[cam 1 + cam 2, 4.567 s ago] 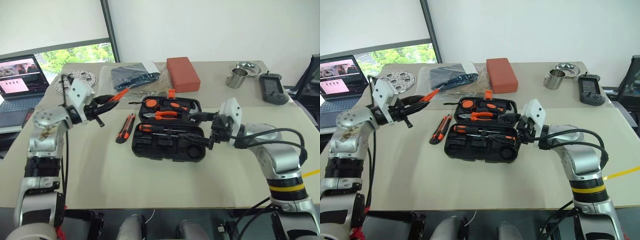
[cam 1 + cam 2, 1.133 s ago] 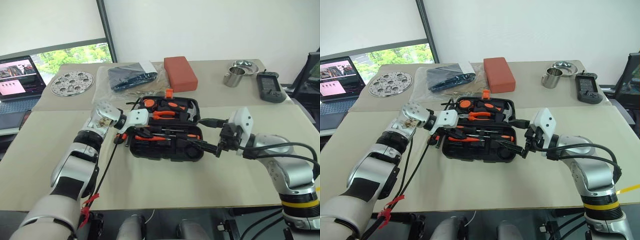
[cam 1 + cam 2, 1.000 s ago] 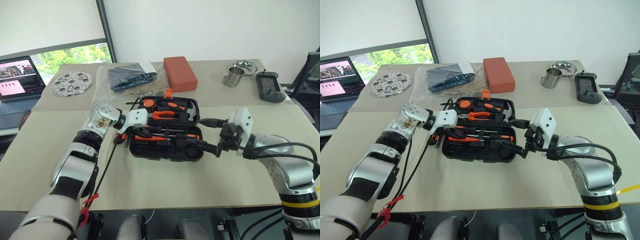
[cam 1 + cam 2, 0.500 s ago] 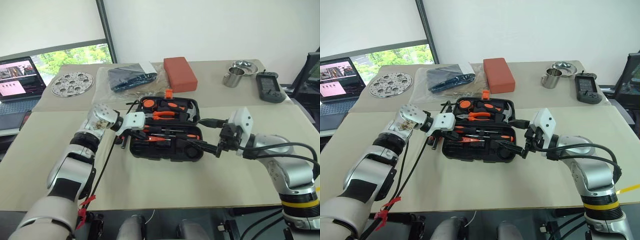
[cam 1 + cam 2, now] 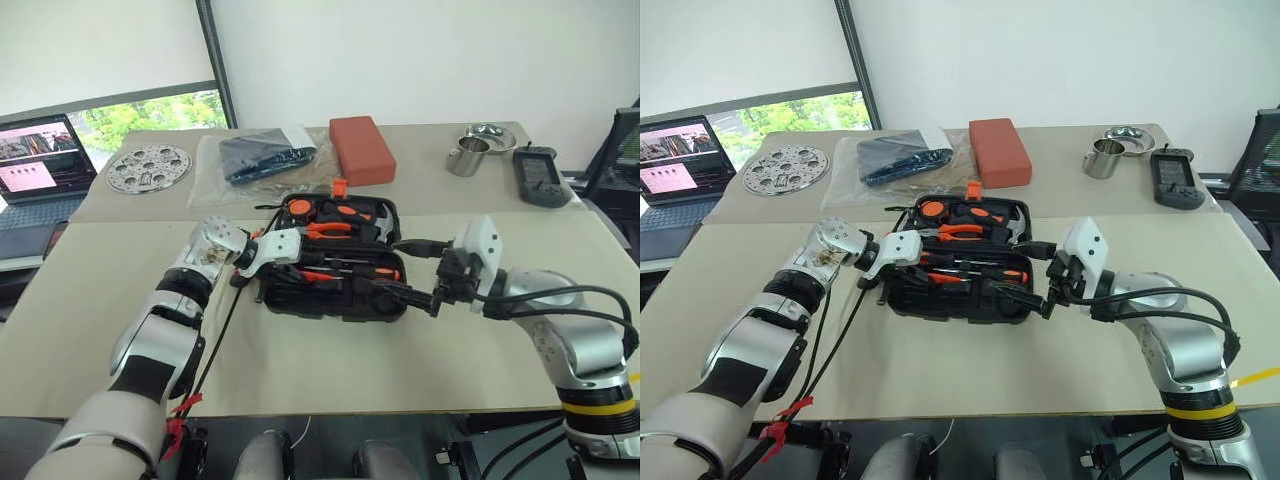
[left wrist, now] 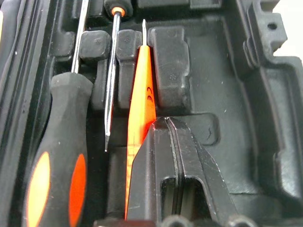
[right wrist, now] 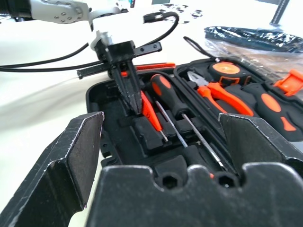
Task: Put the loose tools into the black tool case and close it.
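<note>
Head views: the black tool case [image 5: 335, 270] lies open in the middle of the beige table [image 5: 330, 350], lid half toward the far side, tray half toward the robot.
Left gripper [image 5: 902, 262]: reaches into the case's near-left corner from the left, pointing down and to the right; from up here its fingers are hard to make out.
Left wrist view: the two black fingers [image 6: 156, 156] are pressed tight together, tips resting against the orange tester screwdriver [image 6: 141, 104], which lies in a moulded slot of the tray. Whether they actually pinch it I cannot tell.
Beside the tester: a bare steel shaft, then an orange-and-black screwdriver [image 6: 64, 156] seated in the next slot.
Right gripper [image 5: 432, 295]: sits at the case's right end, fingers spread wide, holding nothing.
Right wrist view: its own fingers [image 7: 71, 161] frame the case; beyond them the left gripper's closed tips stand on the tester, two screwdrivers lie next to it, and orange-handled pliers [image 7: 222, 97] lie in the lid half.
Lid half: also holds a hammer [image 5: 370, 215]; the orange latch [image 5: 340, 186] stands at its far edge.
Far side of table: a red block [image 5: 362, 149], a clear bag with dark contents [image 5: 265, 155], a perforated metal disc [image 5: 148, 167], a steel cup [image 5: 466, 157], a steel dish [image 5: 487, 133] and a dark handheld device [image 5: 541, 176].
Far left: an open laptop [image 5: 40, 160].
</note>
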